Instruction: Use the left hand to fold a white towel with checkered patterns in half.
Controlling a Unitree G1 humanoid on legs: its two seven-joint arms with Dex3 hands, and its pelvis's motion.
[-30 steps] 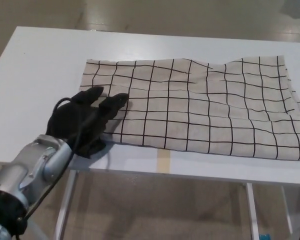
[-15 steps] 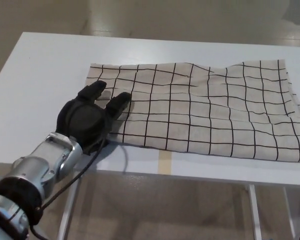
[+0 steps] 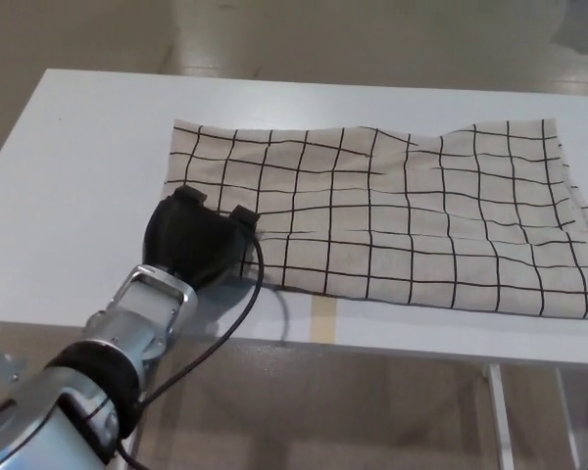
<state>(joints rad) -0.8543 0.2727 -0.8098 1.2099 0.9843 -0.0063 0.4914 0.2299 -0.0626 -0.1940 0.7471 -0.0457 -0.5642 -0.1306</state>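
A bare test room or lab, by the look of it: a plain white rectangular table (image 3: 98, 157) on thin white metal legs (image 3: 497, 411) stands on a glossy beige floor (image 3: 304, 34) stretching toward twelve o'clock.

Black left hand (image 3: 198, 242), silver metal forearm (image 3: 137, 328), looping black cable (image 3: 237, 318)

You have bare table (image 3: 88, 166) to the left of the towel (image 3: 392, 211) and along the far edge, so a robot hand can pass there freely. A narrow bare strip runs along the near edge below the towel. The left robot hand (image 3: 198, 240) sits on the towel's near left corner, its forearm and cable crossing the near edge.
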